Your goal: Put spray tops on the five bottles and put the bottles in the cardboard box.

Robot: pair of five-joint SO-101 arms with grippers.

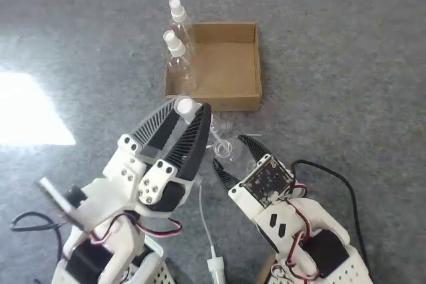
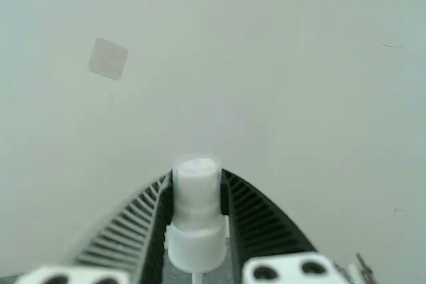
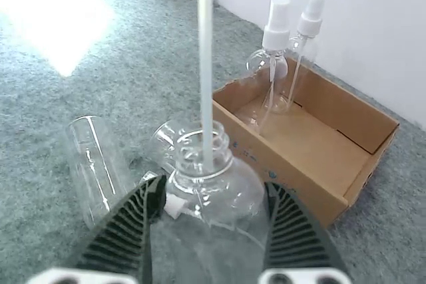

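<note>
Spray top (image 2: 196, 214): gripped by its head in the narrowly closed left gripper (image 1: 188, 106); held high over the table, just in front of the cardboard box (image 1: 219, 102); its thin tube (image 3: 206, 64) is seen entering the neck of the bottle below.
Bottle (image 3: 212, 194): clamped at the shoulders by the right gripper (image 1: 229, 151), neck turned up; placed near the box's front wall; whether it stands quite upright cannot be told; no top is seated on it yet.
Finished bottles (image 1: 180, 64): two, capped, stood together in one corner of the box.
Loose bottles (image 3: 100, 161): two are laid on the table just beside the held one, uncapped.
Spare top (image 1: 217, 269): laid between the arms' bases, its tube pointed toward the box.
Risk, tube: it is likely to be bent or kinked if the top is lowered off the neck's line.
Risk, seating: the collar may be jammed crooked if bottle and top are not kept square.
Risk, grip: the smooth clear bottle may be squeezed out of the jaws under downward push.
Risk, neighbours: the loose bottles may be knocked and sent rolling.
</note>
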